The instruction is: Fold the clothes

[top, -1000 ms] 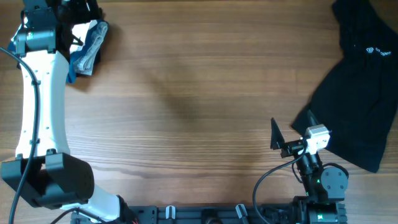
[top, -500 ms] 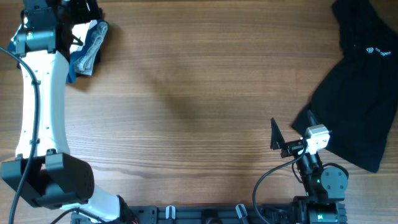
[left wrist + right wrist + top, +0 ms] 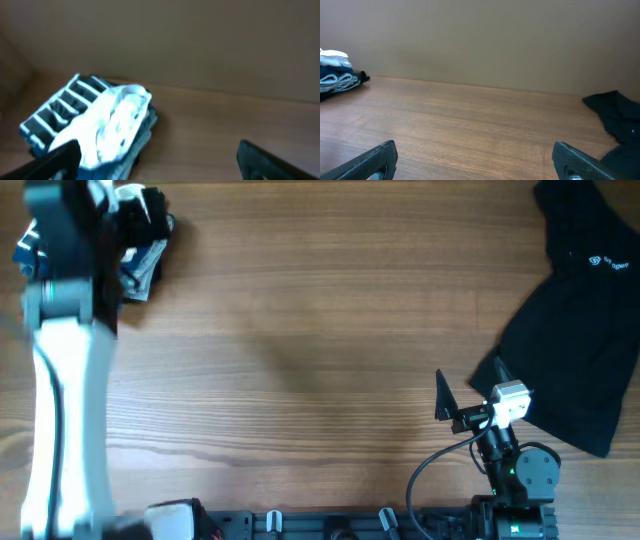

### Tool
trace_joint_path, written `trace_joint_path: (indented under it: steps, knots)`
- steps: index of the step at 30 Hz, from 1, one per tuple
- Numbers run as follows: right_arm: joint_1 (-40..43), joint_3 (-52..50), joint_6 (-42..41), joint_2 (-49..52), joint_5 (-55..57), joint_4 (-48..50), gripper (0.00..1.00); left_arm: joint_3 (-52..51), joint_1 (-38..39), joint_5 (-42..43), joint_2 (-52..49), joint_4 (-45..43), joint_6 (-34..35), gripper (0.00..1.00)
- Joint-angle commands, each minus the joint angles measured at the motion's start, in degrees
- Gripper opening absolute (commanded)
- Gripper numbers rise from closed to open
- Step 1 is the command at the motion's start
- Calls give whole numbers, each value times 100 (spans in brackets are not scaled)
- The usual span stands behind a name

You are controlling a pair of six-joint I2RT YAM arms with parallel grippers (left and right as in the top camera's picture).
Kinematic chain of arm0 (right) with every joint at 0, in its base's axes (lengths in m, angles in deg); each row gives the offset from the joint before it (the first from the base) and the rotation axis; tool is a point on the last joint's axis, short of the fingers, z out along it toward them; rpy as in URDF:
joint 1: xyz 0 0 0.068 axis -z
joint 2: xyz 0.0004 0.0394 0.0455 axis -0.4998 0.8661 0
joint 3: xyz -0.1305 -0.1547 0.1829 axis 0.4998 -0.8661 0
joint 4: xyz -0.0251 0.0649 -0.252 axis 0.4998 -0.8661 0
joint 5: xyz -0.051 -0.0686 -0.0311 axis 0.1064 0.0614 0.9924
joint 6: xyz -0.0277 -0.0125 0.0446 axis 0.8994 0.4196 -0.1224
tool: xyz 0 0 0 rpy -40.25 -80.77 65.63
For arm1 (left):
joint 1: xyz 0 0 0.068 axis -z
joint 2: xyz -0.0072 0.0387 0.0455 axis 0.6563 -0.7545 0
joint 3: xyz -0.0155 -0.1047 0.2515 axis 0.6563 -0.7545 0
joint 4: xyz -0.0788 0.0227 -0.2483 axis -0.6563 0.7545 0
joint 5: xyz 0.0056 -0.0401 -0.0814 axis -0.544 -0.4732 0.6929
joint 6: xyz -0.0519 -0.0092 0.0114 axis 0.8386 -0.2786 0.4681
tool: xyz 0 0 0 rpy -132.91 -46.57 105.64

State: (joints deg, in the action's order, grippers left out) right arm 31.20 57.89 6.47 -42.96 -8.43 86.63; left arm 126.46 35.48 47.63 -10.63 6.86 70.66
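Both gape empty, left hand (image 3: 156, 159) and right hand (image 3: 475, 159); drop the left onto the shirt (image 3: 117, 120), lower left of its wrist view, pinching white cloth only.

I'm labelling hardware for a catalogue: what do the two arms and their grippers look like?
Left arm: long white link, grey and black joints. Right arm: black, white wrist block, green light, black cable. Left gripper and right gripper: flat black fingers.

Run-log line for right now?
left gripper: open, by white T-shirt | right gripper: open, empty | black garment: right side | fold: not started
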Motion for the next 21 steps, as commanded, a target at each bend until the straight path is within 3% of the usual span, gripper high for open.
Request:
trace_joint_path:
  steps: [1, 2, 4, 7, 12, 21]
  knots:
    - [-13, -11, -120, -61, 90, 17, 100, -1856, 57, 289, 1657, -970, 175, 100]
    - [-13, -11, -122, -61, 90, 17, 99, -2310, 57, 289, 1967, -1259, 313, 100]
    - [-13, -11, -120, -61, 92, 15, 100, -4481, 57, 289, 3547, -2398, 916, 100]
    - [-13, -11, -120, -61, 92, 17, 100, -5735, 57, 291, 4518, -2896, 1185, 100]
    - [-13, -11, -118, -61, 90, 17, 100, -6848, 98, 422, 5755, -3005, 1233, 100]
    - [-13, -11, -120, -61, 90, 17, 100, -7910, 358, 446, 7073, -3008, 1233, 100]
